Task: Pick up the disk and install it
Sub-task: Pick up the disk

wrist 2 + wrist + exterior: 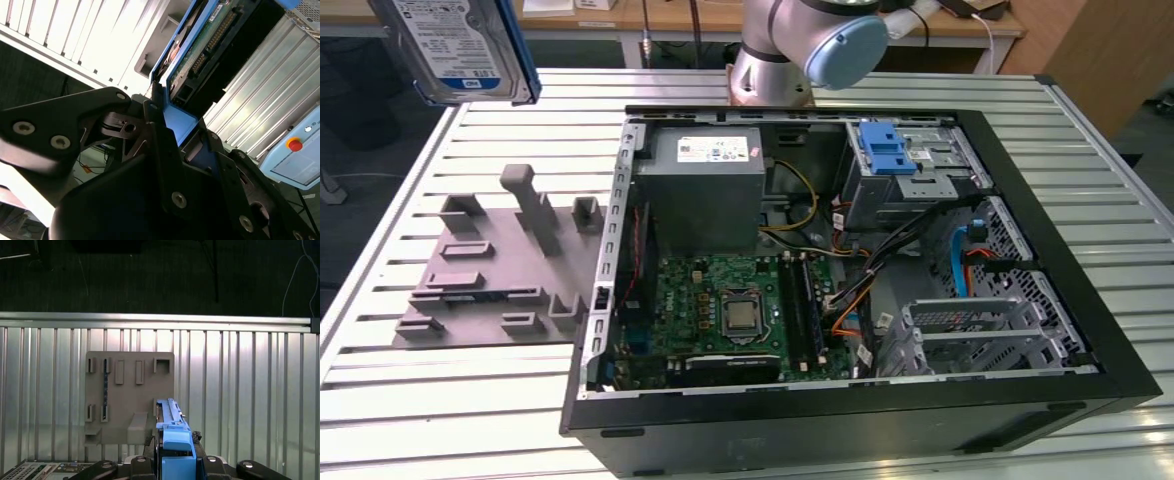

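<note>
Gripping the flat silver blue-railed hard drive (454, 45) edge-on in the black gripper (174, 460), clamped tight, well above the grey slotted plastic fixture (494, 260).

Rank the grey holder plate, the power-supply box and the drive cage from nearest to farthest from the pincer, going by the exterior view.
The pincer holds the disk at the exterior view's left.
1. The grey holder plate: left, below the disk.
2. The power-supply box: middle.
3. The drive cage: right.
</note>
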